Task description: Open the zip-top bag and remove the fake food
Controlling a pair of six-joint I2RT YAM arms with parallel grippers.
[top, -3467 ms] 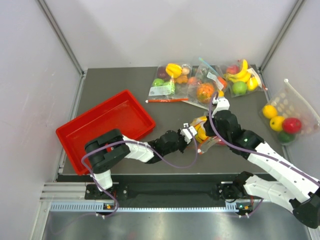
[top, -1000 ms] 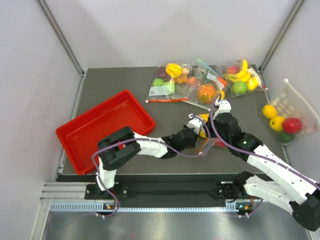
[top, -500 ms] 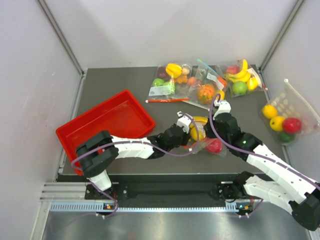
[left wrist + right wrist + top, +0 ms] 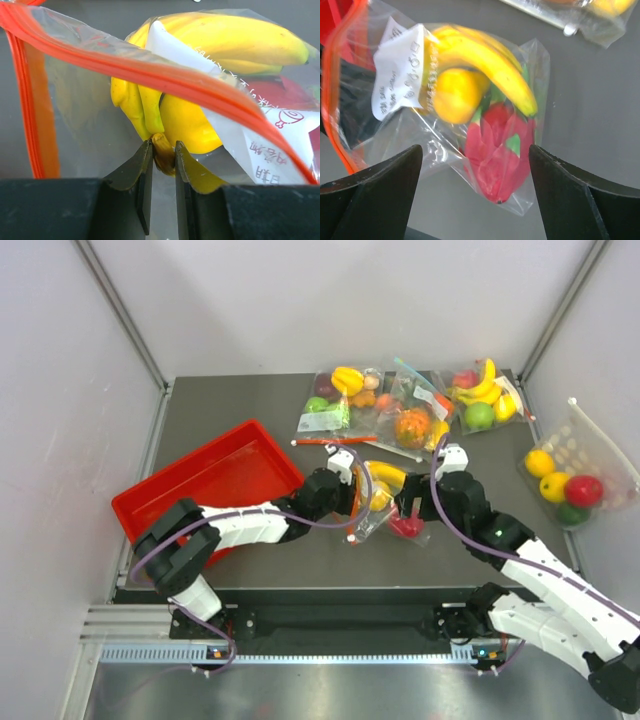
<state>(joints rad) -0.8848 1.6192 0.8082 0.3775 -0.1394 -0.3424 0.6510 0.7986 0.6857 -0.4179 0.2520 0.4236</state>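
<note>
Left tool [image 4: 160, 155] pinches the banana [image 4: 235, 37]; right tool [image 4: 474, 150] is open.
Its fingers [image 4: 142, 175] clamp the brown stem at the mouth of the zip-top bag [image 4: 532, 62], which rests on the counter [image 4: 590, 100] and holds also a dragon fruit [image 4: 495, 150]; the right tool hangs above, jaws wide apart.

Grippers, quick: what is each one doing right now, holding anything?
Left gripper: closed on the banana by its stem.
Right gripper: open, holding nothing, over the bag.

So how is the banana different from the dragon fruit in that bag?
The banana is yellow, long and curved; the dragon fruit is pink-red with green tips and stubby. The left gripper pinches the banana's stem; nothing grips the dragon fruit. Both lie inside the zip-top bag.
</note>
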